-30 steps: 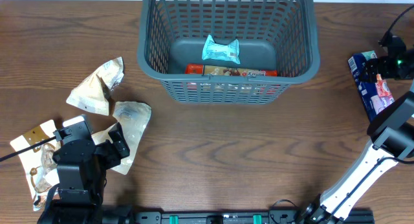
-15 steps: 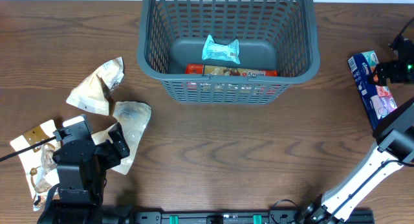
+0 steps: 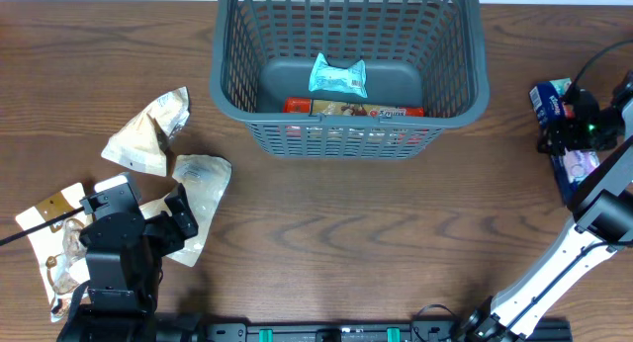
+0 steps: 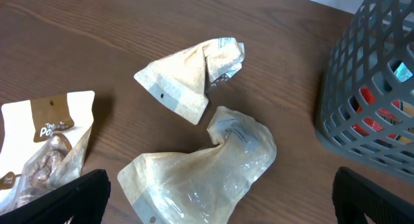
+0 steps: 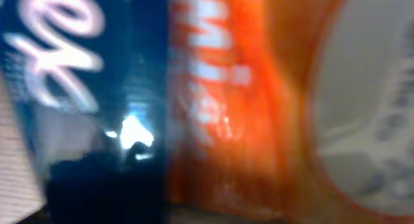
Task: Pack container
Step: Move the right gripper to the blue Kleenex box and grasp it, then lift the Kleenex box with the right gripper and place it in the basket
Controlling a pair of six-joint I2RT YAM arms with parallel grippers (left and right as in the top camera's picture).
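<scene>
The basket [image 3: 348,134] stands at the far middle of the table [image 3: 326,233], upright. On its floor lie a teal packet [image 3: 337,76] and, against the near wall, a red box [image 3: 354,111].

My left gripper [image 3: 183,223] is at the near left, high over the loose packets. From my left wrist, my two black fingers [image 4: 77,198] show at the bottom corners of the view, wide apart and holding nothing. Between them lies a clear pouch [image 4: 207,166], crumpled and flat on the wood. Just beyond it is a tan packet [image 4: 191,75], folded at one end. A brown pouch [image 4: 45,140] lies to the left. The basket's lattice corner [image 4: 381,88] shows at the right edge, with red and teal visible through the slots.

My right gripper [image 3: 572,125] is at the far right edge, down on a blue packet [image 3: 550,93] that lies well apart from the basket. My right wrist sees only a blur of that packet's blue and orange print [image 5: 226,101], pressed very close. I cannot tell whether those fingers are apart or closed.
</scene>
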